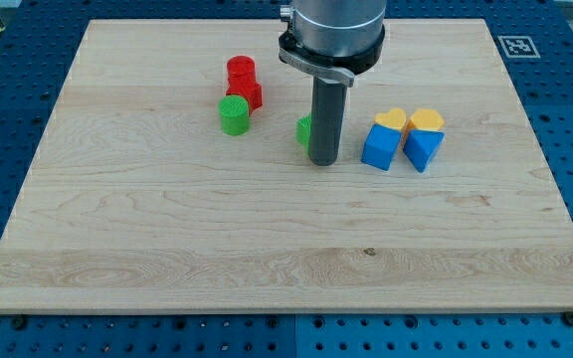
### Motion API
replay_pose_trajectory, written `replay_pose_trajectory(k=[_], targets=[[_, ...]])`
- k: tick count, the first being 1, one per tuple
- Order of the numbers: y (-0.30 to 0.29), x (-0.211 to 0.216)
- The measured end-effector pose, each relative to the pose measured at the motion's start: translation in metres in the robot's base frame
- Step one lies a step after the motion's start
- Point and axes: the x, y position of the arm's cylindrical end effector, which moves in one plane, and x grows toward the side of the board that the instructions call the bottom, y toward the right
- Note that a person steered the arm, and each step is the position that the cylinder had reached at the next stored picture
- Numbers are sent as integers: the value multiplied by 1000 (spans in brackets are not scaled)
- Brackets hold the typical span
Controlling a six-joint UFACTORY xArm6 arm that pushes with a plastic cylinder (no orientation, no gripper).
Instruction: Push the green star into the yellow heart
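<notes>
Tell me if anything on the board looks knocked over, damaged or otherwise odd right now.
Nothing stands out. The blocks sit flat on the wooden board in tidy clusters. The only thing to note: my tip hides most of the green block on its left side in the view, so its shape can't be confirmed.

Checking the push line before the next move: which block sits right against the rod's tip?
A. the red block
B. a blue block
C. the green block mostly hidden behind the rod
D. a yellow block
C: my tip stands just right of the half-hidden green block; every other block sits apart.
</notes>
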Motion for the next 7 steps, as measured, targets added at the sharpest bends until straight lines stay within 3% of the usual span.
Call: replay_pose_trajectory(k=[2, 4, 7], targets=[[-81, -11], [-20, -29], [-6, -29]])
